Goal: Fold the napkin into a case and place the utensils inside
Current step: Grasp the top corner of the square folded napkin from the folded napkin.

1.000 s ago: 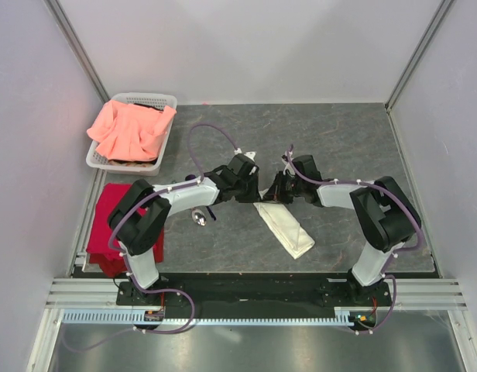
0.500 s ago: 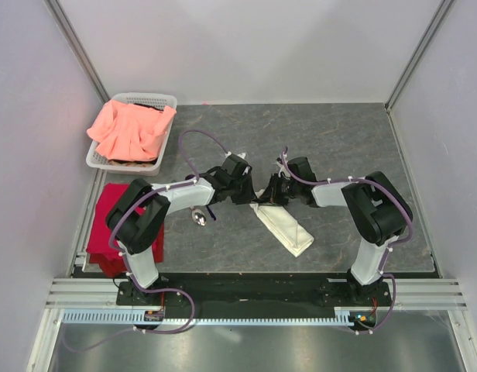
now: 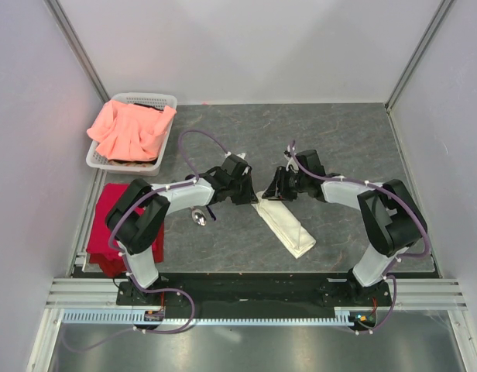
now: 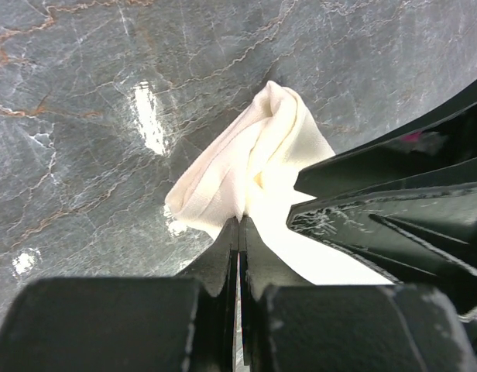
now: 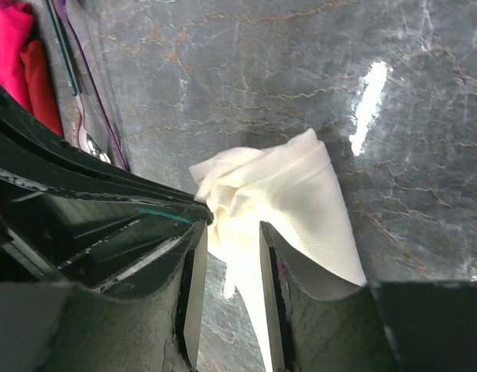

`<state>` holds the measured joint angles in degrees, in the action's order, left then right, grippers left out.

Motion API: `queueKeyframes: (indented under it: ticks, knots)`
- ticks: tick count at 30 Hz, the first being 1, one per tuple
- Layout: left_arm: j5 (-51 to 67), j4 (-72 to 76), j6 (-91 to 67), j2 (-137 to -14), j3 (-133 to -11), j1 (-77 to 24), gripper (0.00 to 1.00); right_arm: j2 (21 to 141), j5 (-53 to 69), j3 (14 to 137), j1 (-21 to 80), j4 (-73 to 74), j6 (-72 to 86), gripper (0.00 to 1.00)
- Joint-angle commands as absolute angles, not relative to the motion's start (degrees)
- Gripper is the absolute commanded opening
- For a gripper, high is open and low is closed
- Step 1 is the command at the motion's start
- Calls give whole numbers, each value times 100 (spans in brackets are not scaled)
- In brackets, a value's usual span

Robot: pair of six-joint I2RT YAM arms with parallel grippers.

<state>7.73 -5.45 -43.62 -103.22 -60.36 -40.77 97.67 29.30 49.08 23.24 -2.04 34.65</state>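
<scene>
Napkin (image 3: 287,227): cream-white and folded into a long narrow strip. It lies on the worktop (image 3: 339,139) a little nearer than the middle. It runs slantwise from between the two grippers toward the near right corner.
Napkin's far end: bunched into soft rounded folds where the two grippers meet it; the rest of the strip lies flat.
Left gripper (image 4: 238,225): jaws pressed together with no gap, clamped on the edge of the bunched cloth, which comes straight out from the tips.
Right gripper (image 5: 232,232): jaws apart, tips just above the cloth's end. The cloth lies beyond the tips, not squeezed.
The two grippers: tip to tip over the strip's far end, the left one coming from the left, the right one from the right.
Utensils (image 3: 200,215): on the worktop left of the napkin and apart from it, just beside the left arm. A shiny spoon bowl shows; the purple handles are thin and hard to make out.
Basket (image 3: 145,97): white, at the far left corner, holding a salmon-pink cloth (image 3: 130,128).
Red cloth (image 3: 107,213): at the left edge, nearer than the basket.
</scene>
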Motion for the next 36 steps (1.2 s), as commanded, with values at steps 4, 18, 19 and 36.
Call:
queueKeyframes:
  ticks: [4, 18, 19, 36]
  knots:
    - [826, -396, -4254, -10072, -6047, -4061, 2, 9940, 3129, 5159, 2320, -570, 3559, 35]
    - [932, -456, -4464, -10318, -6433, -4061, 2, 10872, 3481, 4764, 2637, -2074, 4536, 0]
    - [879, -492, -4500, -10310, -6434, -4061, 2, 10855, 3472, 4720, 2593, -2092, 4544, 0]
    - [764, -686, -4395, -10248, -6275, -4043, 2, 10010, 3524, 4843, 2136, -1080, 3972, 20]
